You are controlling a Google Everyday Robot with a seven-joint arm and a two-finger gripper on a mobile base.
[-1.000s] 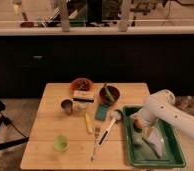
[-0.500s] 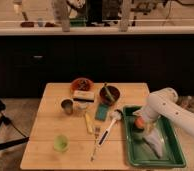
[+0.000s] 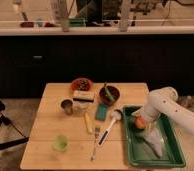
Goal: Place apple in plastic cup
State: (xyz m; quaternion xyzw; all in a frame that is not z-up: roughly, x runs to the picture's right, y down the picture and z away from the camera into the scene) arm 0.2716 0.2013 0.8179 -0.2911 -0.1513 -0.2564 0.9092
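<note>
The apple (image 3: 138, 121), small and orange-red, sits at the far left end of the green tray (image 3: 155, 163) on the right of the table. My gripper (image 3: 144, 125) hangs from the white arm right against the apple, reaching down into the tray from the right. I cannot make out whether it has hold of the fruit. The plastic cup (image 3: 60, 143), light green and translucent, stands upright near the table's front left, well away from the gripper.
Between cup and tray lie a fork (image 3: 95, 143), a white-headed utensil (image 3: 110, 127) and a pale yellow piece (image 3: 88, 123). Behind them are a dark metal cup (image 3: 67, 106), a red bowl (image 3: 82, 84), a dark bowl (image 3: 109, 93) and a blue item (image 3: 102, 112). A pale object (image 3: 153, 142) lies in the tray.
The arm has shifted slightly at the tray's left end, and the apple is less hidden by it than a second ago. Nothing else on the table has moved.
</note>
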